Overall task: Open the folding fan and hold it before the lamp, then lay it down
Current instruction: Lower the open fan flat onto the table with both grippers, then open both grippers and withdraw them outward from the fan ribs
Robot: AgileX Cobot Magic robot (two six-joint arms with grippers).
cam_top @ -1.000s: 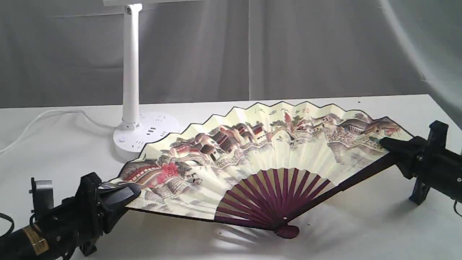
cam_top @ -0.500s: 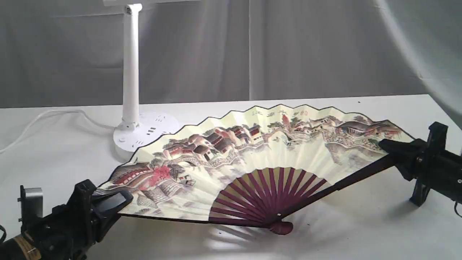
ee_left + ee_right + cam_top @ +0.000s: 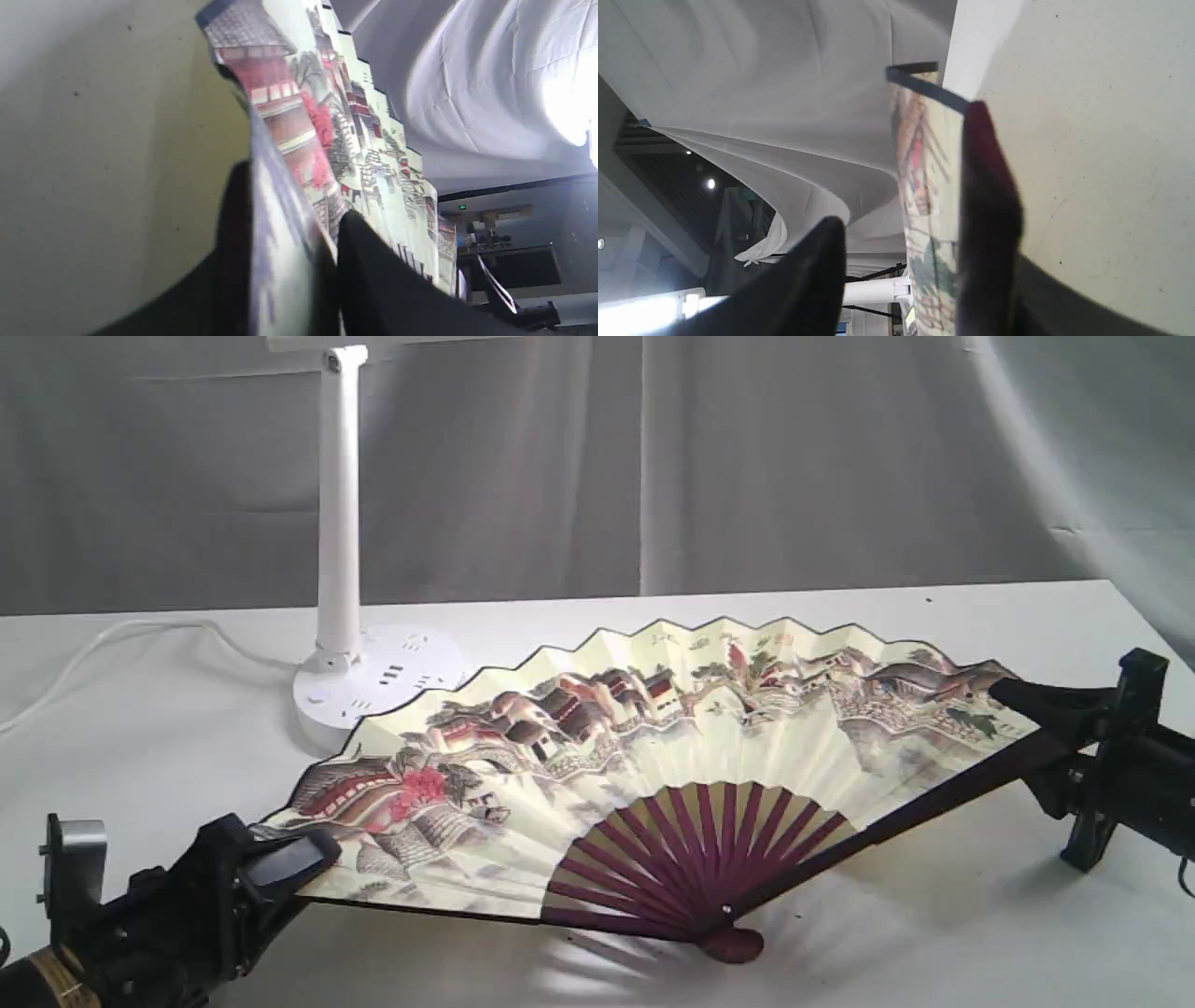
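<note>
The folding fan [image 3: 653, 775] is spread wide and lies low and nearly flat over the white table, its pivot end [image 3: 733, 943] at the tabletop. My left gripper [image 3: 294, 868] is opening at the fan's left guard; in the left wrist view the painted leaf [image 3: 327, 126] runs out from between the left gripper's [image 3: 294, 196] dark fingers. My right gripper [image 3: 1022, 733] stands open at the right guard, its upper finger lifted off the leaf. In the right wrist view one finger [image 3: 817, 266] stands apart from the maroon guard [image 3: 987, 186]. The lamp [image 3: 338, 523] stands behind the fan's left half.
The lamp's round base [image 3: 373, 681] sits just behind the fan's left edge, and its white cord [image 3: 140, 630] trails off to the left. A grey curtain [image 3: 747, 457] hangs behind the table. The table's right edge [image 3: 1144, 616] lies close to the right arm.
The fan has sunk lower and flatter toward the table. The left gripper has started to open. The right gripper's upper finger has lifted off the leaf.
</note>
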